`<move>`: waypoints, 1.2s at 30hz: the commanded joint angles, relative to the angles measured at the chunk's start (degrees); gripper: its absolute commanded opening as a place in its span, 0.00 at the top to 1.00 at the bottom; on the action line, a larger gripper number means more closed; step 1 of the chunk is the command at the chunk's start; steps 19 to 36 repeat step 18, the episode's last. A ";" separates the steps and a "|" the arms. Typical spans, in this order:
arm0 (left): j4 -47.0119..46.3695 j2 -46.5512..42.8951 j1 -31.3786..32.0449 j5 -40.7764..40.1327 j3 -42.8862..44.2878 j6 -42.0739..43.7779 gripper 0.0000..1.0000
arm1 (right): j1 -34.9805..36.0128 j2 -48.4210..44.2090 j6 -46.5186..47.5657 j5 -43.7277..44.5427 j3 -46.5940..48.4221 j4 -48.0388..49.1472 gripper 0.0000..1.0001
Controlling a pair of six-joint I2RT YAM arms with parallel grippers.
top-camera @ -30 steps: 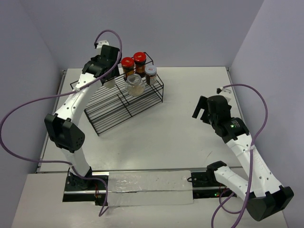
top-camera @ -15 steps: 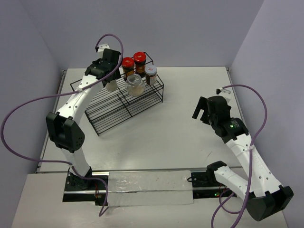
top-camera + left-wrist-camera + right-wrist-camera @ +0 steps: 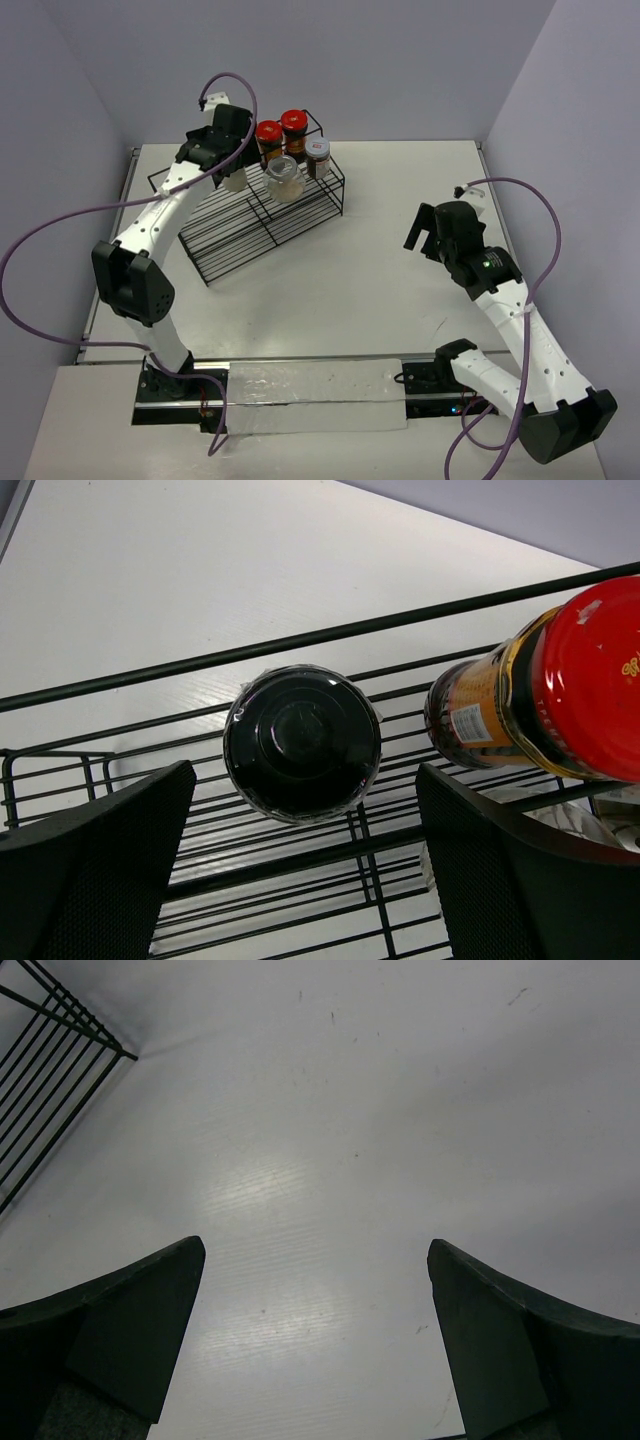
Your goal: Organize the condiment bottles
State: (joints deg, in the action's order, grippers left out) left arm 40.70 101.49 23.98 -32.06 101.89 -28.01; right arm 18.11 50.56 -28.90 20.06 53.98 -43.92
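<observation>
My left tool (image 3: 305,780) hangs spread wide over the black-lidded jar (image 3: 302,742), seated in the rack's (image 3: 250,225) back row beside a red-lidded jar (image 3: 560,680), while my right tool (image 3: 315,1250) gapes over the desk (image 3: 330,1110) right of the rack, all five condiment bottles (image 3: 284,175) seemingly shelved.

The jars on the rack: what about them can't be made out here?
Black-lidded jar: left wrist view shows only its lid; contents hidden beneath.
Red-lidded jar: cut by the right edge; label too small to read.
Right wrist view: only the rack corner, no jars.
</observation>
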 commanded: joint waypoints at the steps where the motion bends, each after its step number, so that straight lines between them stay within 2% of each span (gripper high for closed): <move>1: 2.51 -3.76 0.95 1.67 3.74 0.94 0.01 | -0.21 0.30 -0.37 0.07 0.87 1.70 0.00; 5: 2.48 -6.87 1.76 1.60 6.53 1.94 0.00 | -0.18 0.79 -1.05 2.14 1.51 0.77 0.00; 7: 0.30 -12.01 2.94 3.36 5.85 4.18 0.01 | -0.25 1.13 -2.79 5.00 1.97 -0.16 0.00; 9: -5.82 -16.88 4.41 5.35 0.93 6.12 0.01 | -0.18 1.34 -3.33 6.29 2.51 -0.77 0.00; 14: -18.81 -32.92 6.25 18.32 -12.80 10.04 0.01 | -0.18 0.22 -3.75 7.12 2.04 0.30 0.00; 17: -21.03 -37.00 6.63 20.61 -17.16 10.06 0.01 | -0.18 0.04 -3.69 7.06 1.70 0.49 0.00; 36: -21.08 -37.52 6.68 20.76 -17.97 9.87 0.00 | -0.18 0.46 -3.64 7.15 1.94 0.16 0.00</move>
